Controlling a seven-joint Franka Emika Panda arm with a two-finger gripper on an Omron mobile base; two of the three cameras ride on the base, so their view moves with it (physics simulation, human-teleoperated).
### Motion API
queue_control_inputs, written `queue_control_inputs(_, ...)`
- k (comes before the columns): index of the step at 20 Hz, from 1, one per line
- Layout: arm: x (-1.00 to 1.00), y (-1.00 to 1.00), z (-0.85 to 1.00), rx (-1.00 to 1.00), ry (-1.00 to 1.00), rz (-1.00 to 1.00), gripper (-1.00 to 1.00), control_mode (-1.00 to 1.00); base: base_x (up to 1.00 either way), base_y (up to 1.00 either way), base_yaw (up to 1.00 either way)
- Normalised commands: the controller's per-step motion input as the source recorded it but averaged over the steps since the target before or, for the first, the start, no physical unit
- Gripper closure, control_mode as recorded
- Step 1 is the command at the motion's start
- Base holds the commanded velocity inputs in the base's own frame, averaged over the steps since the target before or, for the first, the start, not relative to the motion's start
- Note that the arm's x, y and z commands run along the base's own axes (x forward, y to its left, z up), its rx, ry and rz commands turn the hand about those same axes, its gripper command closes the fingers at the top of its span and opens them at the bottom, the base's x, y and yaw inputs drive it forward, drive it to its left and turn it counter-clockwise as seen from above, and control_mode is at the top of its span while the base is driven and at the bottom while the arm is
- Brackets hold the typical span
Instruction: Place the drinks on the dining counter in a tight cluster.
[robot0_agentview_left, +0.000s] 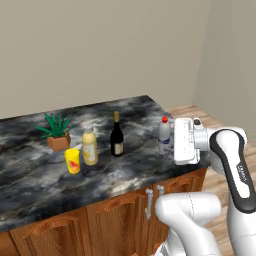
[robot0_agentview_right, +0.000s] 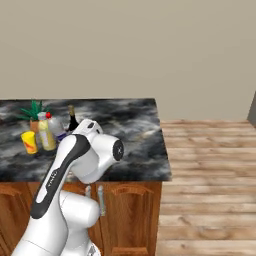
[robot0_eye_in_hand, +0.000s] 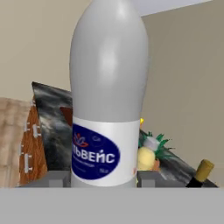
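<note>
- On the dark marbled counter (robot0_agentview_left: 35, 175), the wine bottle (robot0_agentview_left: 117, 136) with yellow cap stands upright mid-surface; the yellow juice bottle (robot0_agentview_left: 89, 146) stands to its left, apart from it.
- Just left of the juice bottle: a yellow cup (robot0_agentview_left: 73, 161); behind both, a potted plant (robot0_agentview_left: 56, 131).
- The small clear bottle (robot0_agentview_left: 164, 133) with red cap is held upright in the gripper, well apart from the wine bottle.
- Tool (robot0_agentview_left: 175, 141): white hand sits directly beside the clear bottle in the left base view; fingers themselves are hard to make out there.
- Hand view: the clear bottle (robot0_eye_in_hand: 107, 96) is very close, blue oval label facing the camera, cap cut off at the top; one grey fingertip (robot0_eye_in_hand: 59, 179) shows on each side of its base. Tool appears clamped on the bottle.
- Right base view: the arm hides the tool; the clear bottle (robot0_agentview_right: 54, 125) is partly visible, the wine bottle (robot0_agentview_right: 72, 119) is cut off below.
</note>
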Motion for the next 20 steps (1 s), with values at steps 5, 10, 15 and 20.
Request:
queue_control_inputs(5,0.00,0.00,0.00,0.00,0.00,0.00,1.00,1.00,-0.09,0.54,-0.03)
queue_control_inputs(10,0.00,0.00,0.00,0.00,0.00,0.00,1.00,1.00,-0.10,0.06,0.00)
queue_control_inputs(15,0.00,0.00,0.00,0.00,0.00,0.00,1.00,1.00,-0.08,0.00,-0.01)
queue_control_inputs(20,-0.02,0.07,0.06,-0.02,0.08,-0.16,1.00,-1.00,-0.04,0.00,-0.02)
